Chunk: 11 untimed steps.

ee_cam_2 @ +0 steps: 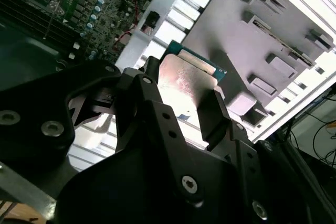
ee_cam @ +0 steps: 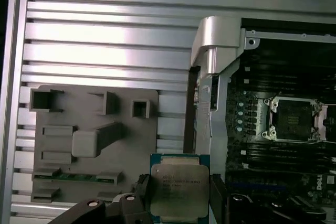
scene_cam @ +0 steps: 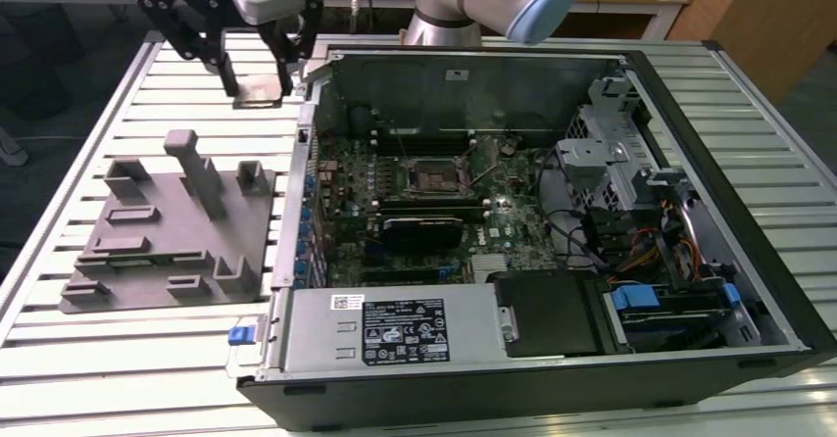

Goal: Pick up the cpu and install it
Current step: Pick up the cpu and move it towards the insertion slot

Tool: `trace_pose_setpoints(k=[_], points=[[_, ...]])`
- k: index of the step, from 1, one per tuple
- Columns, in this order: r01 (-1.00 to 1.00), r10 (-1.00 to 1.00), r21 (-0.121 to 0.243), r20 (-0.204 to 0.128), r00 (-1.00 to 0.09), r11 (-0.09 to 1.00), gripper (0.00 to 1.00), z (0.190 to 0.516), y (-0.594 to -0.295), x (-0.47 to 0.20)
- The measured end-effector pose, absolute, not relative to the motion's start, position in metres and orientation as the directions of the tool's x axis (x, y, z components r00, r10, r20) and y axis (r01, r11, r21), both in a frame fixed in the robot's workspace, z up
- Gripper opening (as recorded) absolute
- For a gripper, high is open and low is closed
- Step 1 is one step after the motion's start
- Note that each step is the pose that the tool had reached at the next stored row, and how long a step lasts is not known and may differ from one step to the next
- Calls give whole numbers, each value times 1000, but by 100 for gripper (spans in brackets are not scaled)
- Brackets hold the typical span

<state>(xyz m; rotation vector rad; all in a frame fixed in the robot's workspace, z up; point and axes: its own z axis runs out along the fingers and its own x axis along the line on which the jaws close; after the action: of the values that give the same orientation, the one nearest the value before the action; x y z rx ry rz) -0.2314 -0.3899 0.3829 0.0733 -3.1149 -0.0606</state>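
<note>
Black 2-finger hand (scene_cam: pixel 259 82) clamped on the small flat square silver-topped cpu (scene_cam: pixel 259 94), gripping 2 opposite edges. Cpu held in air over the slatted metal desk (scene_cam: pixel 131 339), near the grey plastic fixture block (scene_cam: pixel 171 231) and the open black computer case (scene_cam: pixel 732 163) corner, well apart from the black-framed motherboard socket (scene_cam: pixel 432 175).

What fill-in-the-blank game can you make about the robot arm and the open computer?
1. The end effector holds the chip by ____ of its edges.
2. The grey block sits on the exterior view's ____ of the computer.
3. The socket inside the computer is ____, with no chip in it yet.

Missing words: two; left; empty.
</note>
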Motion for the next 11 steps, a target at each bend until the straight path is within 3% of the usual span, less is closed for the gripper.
trace_pose_setpoints(k=[11], points=[[-46, -47, 39, 24, -999, 998, 54, 382, -384, -187]])
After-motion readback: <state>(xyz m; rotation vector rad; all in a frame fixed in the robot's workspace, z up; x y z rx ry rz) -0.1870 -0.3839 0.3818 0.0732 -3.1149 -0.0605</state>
